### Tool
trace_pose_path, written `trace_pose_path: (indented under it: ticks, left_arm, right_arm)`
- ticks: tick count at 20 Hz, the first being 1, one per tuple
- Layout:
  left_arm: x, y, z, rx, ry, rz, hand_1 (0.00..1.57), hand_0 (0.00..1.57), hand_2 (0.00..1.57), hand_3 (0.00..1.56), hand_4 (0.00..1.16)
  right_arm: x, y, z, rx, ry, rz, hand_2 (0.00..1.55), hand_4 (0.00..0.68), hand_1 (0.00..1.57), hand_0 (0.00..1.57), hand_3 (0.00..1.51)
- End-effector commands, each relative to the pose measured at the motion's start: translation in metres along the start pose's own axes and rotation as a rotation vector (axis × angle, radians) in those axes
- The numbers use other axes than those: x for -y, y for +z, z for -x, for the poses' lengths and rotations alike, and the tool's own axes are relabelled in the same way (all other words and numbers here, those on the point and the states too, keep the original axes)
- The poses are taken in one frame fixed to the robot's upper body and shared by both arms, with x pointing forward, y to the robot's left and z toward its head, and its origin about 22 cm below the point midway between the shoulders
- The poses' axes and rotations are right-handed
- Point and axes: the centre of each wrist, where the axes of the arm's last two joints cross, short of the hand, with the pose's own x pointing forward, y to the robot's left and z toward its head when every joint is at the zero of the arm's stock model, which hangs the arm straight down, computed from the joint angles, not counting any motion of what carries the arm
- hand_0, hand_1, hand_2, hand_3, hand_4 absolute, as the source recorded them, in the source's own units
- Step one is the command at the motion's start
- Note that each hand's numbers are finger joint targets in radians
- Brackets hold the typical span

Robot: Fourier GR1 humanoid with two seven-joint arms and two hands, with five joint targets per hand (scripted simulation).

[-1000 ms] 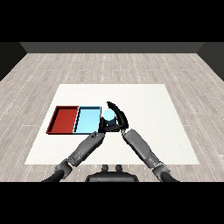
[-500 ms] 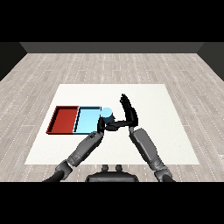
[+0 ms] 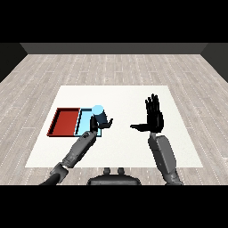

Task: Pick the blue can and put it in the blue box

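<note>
Blue can [image 3: 97,109] is held tilted, its top leaning left, inside the curl of the left hand [image 3: 99,121], whose fingers and thumb wrap round its lower part so that the pale top and much of the dark blue side show above them. Can and hand hang over the right-hand end of the blue tray [image 3: 84,121]; the can's base is still held above the tray floor. Just beside the blue tray, on its left and touching it, lies the red tray [image 3: 64,122]. Both sit on the white table [image 3: 124,95].

Well apart to the right, the right hand [image 3: 153,116] is raised with its fingers straight and spread and its thumb pointing left toward the can; it grasps nothing and touches nothing.

By the look of it, the task is near its end: the can seems to be at the box and only the lowering and letting-go are left. The risks lie there. The can is close to the tray's right rim, so if the fingers open while the base sits partly on the rim, it may tip and roll out onto the table. The base is not yet down, so an early release could topple it. A thumb dragging against the can as the hand pulls back could knock it over too.
</note>
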Motion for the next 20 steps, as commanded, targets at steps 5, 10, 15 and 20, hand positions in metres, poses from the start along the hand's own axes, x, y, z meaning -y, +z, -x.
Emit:
trace_pose_path:
  ticks: [5,10,15,20]
  left_arm:
    - [-0.040,-0.030,-0.010,-0.069,-0.115,-0.084,1.57,1.57,1.57,1.48,1.13]
    - [-0.081,-0.073,-0.001,-0.146,-0.185,-0.134,1.57,1.57,1.57,1.51,1.10]
    - [-0.094,-0.071,0.024,-0.371,-0.294,-0.174,1.57,1.57,1.57,1.49,1.05]
    - [-0.101,-0.055,0.051,-0.502,-0.373,-0.213,1.57,1.57,1.51,1.35,0.99]
  right_arm:
    - [0.045,0.023,-0.017,0.007,0.011,0.067,0.00,0.000,0.00,0.00,0.00]
    - [0.057,0.015,-0.011,0.004,0.040,0.124,0.00,0.000,0.00,0.00,0.00]
    - [0.045,0.003,0.006,0.004,0.041,0.117,0.00,0.000,0.00,0.00,0.00]
    - [0.052,0.000,0.013,-0.021,0.042,0.145,0.00,0.000,0.00,0.00,0.00]
